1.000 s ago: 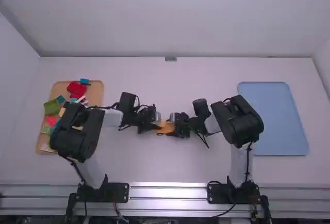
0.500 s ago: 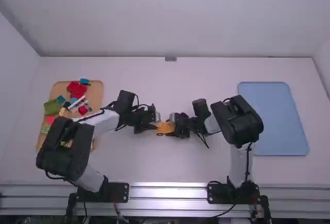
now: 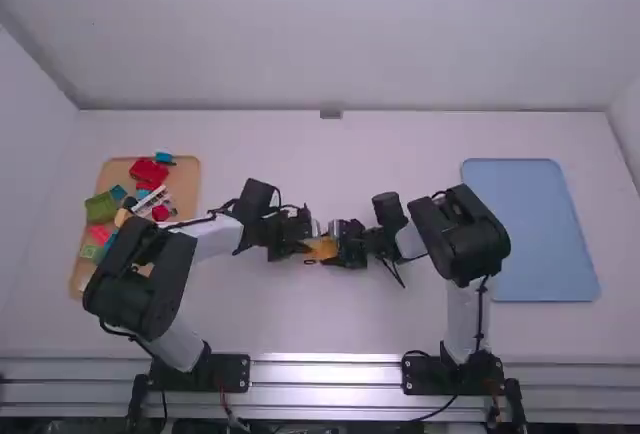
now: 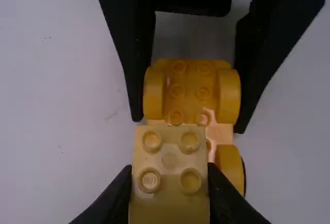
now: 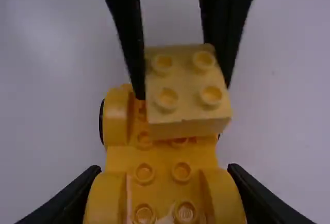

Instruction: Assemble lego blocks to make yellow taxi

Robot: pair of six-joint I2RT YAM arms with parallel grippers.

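Pinching from both sides

High view: see the left gripper (image 3: 306, 245) and right gripper (image 3: 341, 245) meet at a yellow wheeled base (image 3: 322, 249), midway between the table (image 3: 400, 329)'s side edges. Towards its left edge, find a tan tray (image 3: 188, 182) with loose blocks (image 3: 100, 207); towards the right, a blue tray (image 3: 530, 229).

Left wrist view: pinching a pale yellow block (image 4: 169, 159), overlapping the base in sight.

Right wrist view: pinching the base across its arches; cannot tell if touching the block.

High view: far back, looking forward, down onto flat white table (image 3: 340, 324). Wrist views: close, from opposite sides, sharing yellow studded plastic base (image 4: 191, 91).
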